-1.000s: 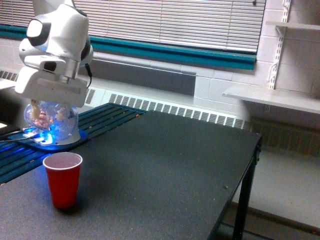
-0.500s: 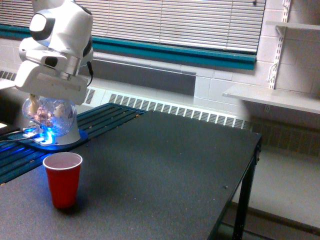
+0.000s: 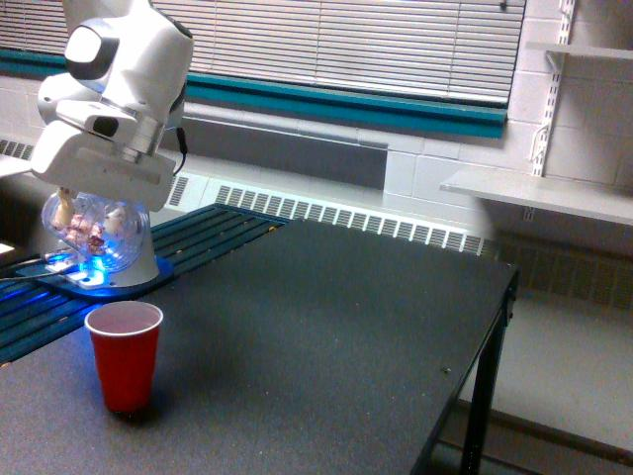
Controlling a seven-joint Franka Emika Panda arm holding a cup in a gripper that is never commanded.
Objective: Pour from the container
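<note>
Over the last second the arm rises a little and leans back: the white claw (image 3: 99, 193) sits higher in the exterior view than it did, and the clear jar (image 3: 96, 230) it carries comes up with it, so that more of the white stand and its glowing blue base (image 3: 111, 278) shows beneath the jar than before. The claw is closed around the top of the jar, though its fingers are hidden behind the white housing, so the exact grip cannot be made out. The jar hangs at the far left of the scene, above the blue-lit base, tilted well over on its side, with pinkish-white pieces visible inside it. The red cup (image 3: 125, 354) stands where it stood a second ago, on the dark worktop (image 3: 326, 346), nearer the camera than the jar and clear of it, its mouth open upward and showing a pale inside. The jar is already tipping, but nothing is yet falling. The change reads as the tilting stage of the pour: the jar appears to be tipping further. What seems to remain is tilting the jar further so the pieces fall into the cup; whether the jar is fully free of the stand cannot be told from this angle.
</note>
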